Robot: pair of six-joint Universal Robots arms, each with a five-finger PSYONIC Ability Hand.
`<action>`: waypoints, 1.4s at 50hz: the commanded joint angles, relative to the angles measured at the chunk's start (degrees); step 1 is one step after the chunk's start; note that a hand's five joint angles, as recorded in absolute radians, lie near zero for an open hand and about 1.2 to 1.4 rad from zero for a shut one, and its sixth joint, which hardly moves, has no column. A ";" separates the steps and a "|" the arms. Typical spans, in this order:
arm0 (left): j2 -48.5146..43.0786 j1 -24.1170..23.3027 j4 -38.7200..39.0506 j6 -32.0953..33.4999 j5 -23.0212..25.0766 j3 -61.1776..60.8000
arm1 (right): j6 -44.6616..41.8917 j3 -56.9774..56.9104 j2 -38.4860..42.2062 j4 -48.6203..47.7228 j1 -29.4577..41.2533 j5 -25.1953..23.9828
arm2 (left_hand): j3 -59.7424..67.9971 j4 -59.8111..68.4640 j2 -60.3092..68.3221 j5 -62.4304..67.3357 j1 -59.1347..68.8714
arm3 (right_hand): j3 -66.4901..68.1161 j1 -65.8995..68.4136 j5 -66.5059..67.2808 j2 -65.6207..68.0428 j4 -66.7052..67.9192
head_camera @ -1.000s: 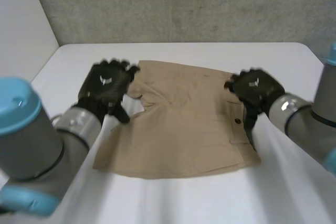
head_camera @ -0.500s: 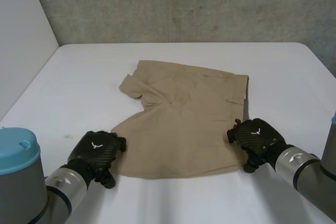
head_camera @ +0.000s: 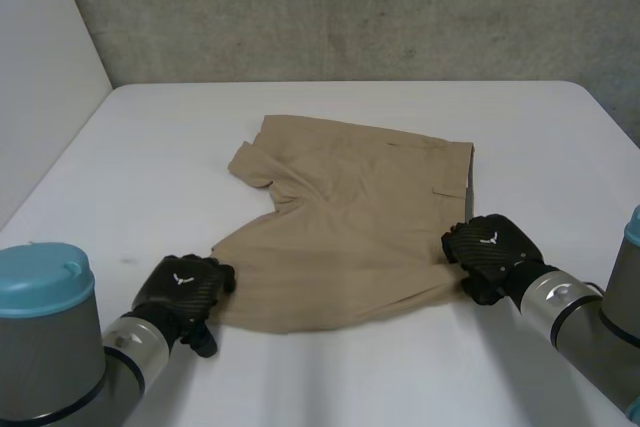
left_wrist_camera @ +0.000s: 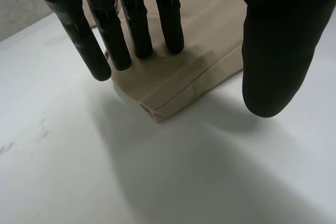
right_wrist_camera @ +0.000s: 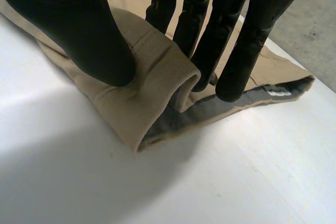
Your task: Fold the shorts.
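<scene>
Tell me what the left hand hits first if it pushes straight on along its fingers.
The shorts: the left hand has its fingertips right at the leg's hem corner, though whether they touch it is unclear.

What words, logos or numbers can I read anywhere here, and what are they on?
No words or numbers can be read.
On the left hand: a small white emblem on its back, a shape, no letters.
On the right hand: the same emblem, no letters.
On the shorts: a small white label inside the waistband, too blurred to read.
</scene>
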 commanded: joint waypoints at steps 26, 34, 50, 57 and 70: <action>-7.52 -0.28 8.54 0.71 -0.25 3.54 | 4.05 -1.30 -0.18 0.64 0.04 5.58 | 18.43 18.33 18.42 18.76 18.62 | 13.23 27.76 15.25 12.91 11.97; -6.91 -0.37 8.45 0.88 -0.51 3.89 | 4.05 -1.48 -0.53 0.82 -0.05 6.63 | 51.38 51.27 51.37 51.71 51.57 | 13.23 27.76 15.25 12.91 11.97; 21.63 -0.01 3.55 0.09 0.02 5.82 | 2.91 -3.94 -15.81 9.86 1.27 10.06 | 51.38 51.27 51.37 51.71 51.57 | 13.23 27.76 15.25 12.91 11.97; 31.92 -0.63 -9.18 -0.78 0.10 8.37 | -2.70 -4.38 -24.50 21.09 0.66 9.97 | 51.38 51.27 51.37 51.71 51.57 | 13.23 27.76 15.25 12.91 11.97; 42.13 0.42 -34.88 -7.47 9.84 13.21 | -16.52 -11.76 -35.60 47.84 -3.04 4.97 | 51.38 51.27 51.37 51.71 51.57 | 13.23 27.76 15.25 12.91 11.97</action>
